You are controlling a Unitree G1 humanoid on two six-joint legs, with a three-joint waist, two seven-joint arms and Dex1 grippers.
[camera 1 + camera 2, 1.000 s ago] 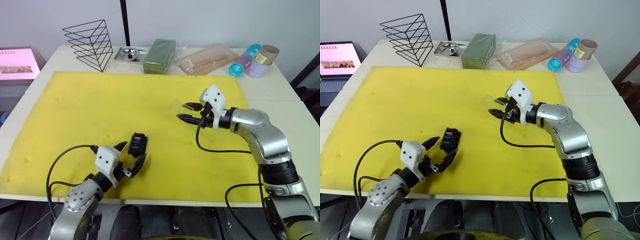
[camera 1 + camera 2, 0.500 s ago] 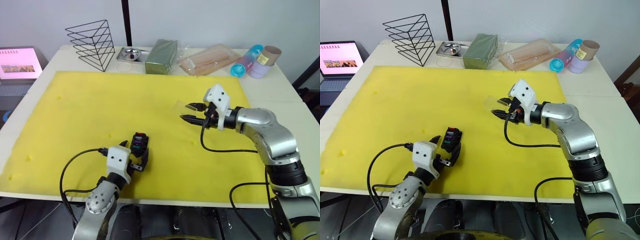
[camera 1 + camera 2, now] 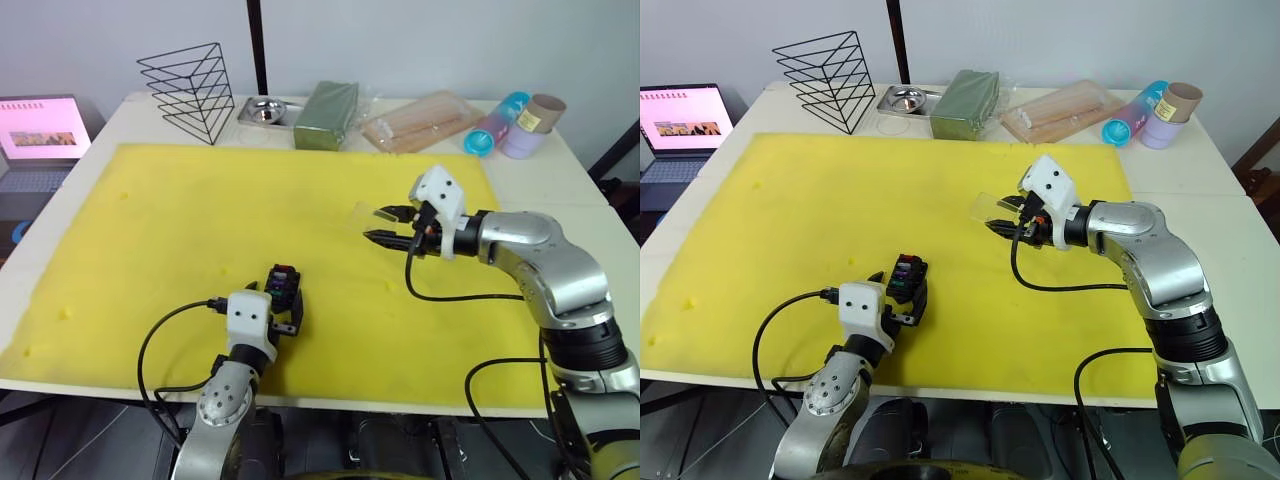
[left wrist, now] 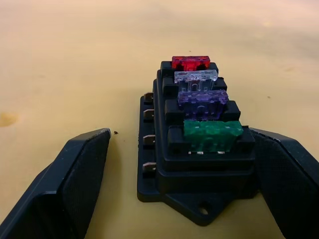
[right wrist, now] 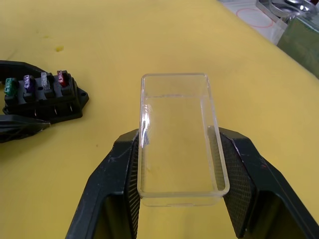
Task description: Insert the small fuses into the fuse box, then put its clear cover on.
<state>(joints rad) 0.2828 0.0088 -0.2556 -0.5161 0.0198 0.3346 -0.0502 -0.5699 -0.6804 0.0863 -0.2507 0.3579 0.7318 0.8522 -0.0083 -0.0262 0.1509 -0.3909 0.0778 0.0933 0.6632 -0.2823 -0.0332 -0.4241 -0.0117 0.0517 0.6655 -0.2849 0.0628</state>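
Left wrist view: fuse box (image 4: 197,164) sits on the yellow mat (image 3: 180,220), near side, four small fuses (image 4: 199,99) seated, between the spread fingers of the left pincer (image 4: 182,189). Right pincer (image 5: 179,164), further right, grips the clear cover (image 5: 179,134) above the mat.

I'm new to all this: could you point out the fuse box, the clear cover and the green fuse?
fuse box (image 4: 197,186), left wrist view, near wall.
clear cover (image 5: 177,144), right wrist view, flat middle.
green fuse (image 4: 212,135), left wrist view, front face.

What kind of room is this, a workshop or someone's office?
Probably a lab test bench: a table padded with a yellow foam mat, a laptop at its edge, and assorted practice props such as a wire rack.
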